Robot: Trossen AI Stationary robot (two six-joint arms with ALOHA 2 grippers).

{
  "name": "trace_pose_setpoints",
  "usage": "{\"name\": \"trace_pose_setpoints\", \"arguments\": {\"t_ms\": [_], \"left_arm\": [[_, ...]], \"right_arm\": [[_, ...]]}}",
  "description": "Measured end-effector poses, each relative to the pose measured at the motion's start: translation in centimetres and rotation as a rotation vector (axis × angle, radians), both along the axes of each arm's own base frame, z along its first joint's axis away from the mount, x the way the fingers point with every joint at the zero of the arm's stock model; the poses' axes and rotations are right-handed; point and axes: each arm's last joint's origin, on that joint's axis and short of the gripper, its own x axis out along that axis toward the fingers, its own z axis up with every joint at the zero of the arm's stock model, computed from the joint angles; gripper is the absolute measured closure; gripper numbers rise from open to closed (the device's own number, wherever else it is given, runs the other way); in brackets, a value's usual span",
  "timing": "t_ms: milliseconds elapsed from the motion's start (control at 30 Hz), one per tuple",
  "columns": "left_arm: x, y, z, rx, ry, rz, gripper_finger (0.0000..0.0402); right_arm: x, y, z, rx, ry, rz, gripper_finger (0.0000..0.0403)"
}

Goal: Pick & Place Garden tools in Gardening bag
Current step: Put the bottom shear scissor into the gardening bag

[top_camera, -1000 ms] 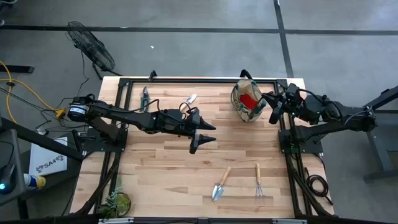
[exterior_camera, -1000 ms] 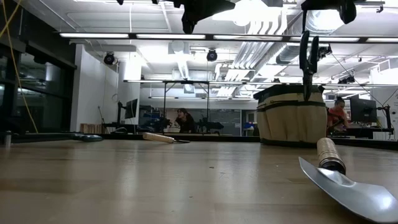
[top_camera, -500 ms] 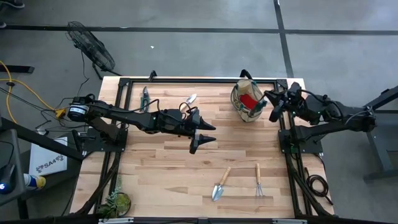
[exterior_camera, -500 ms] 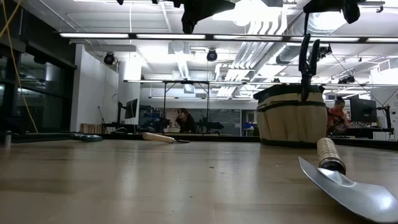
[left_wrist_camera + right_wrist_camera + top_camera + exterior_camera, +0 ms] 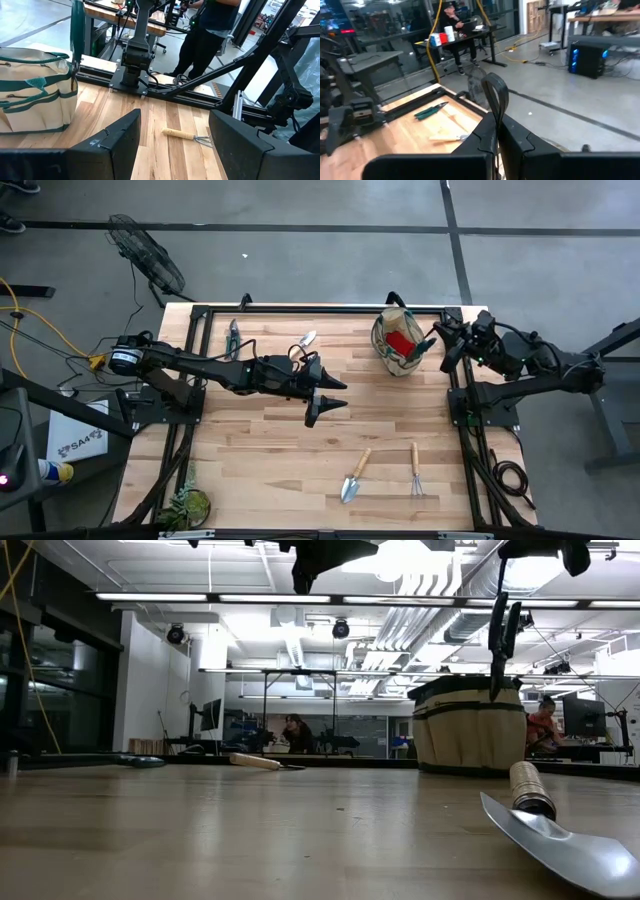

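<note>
The tan gardening bag (image 5: 392, 352) stands at the far right of the table with the red cloth piece (image 5: 403, 340) inside it. My right gripper (image 5: 441, 346) is shut on the bag's dark green strap handle at the bag's right rim. My left gripper (image 5: 338, 394) is open and empty above the table's middle. A pair of pruners (image 5: 233, 335) and a trowel (image 5: 305, 340) lie flat at the far left. Another trowel (image 5: 355, 474) and the hand rake (image 5: 416, 470) lie flat near the front edge. My right gripper pinches the strap handle between its two shut fingers (image 5: 485, 140), coming from the side. The looped end of the strap handle (image 5: 495, 95) sticks out past the fingertips. The strap handle stands upright below the gripper, its lower end (image 5: 497, 690) at the bag's rim, clear of the table.
A black frame (image 5: 300, 310) runs along the table's far edge and sides. A leafy plant clump (image 5: 186, 505) sits at the front left corner. People are at desks in the room beyond. Bare wood lies between the left gripper and the front tools.
My right gripper has drawn back a little toward the table's right edge with the bag's strap handle still in its grip.
</note>
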Motion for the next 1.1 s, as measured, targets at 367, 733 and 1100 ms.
{"name": "trace_pose_setpoints", "arguments": {"t_ms": [367,733,1100], "left_arm": [[0.0,0.0,0.0,0.0,0.0,0.0,0.0172],[0.0,0.0,0.0,0.0,0.0,0.0,0.0172],[0.0,0.0,0.0,0.0,0.0,0.0,0.0172]], "right_arm": [[-0.5,-0.1,-0.6,-0.001,0.06,-0.033,0.0399],[0.7,0.0,-1.2,0.004,0.135,-0.029,0.0399],[3.4,0.1,-2.3,0.052,0.206,-0.073,0.0399]]}}
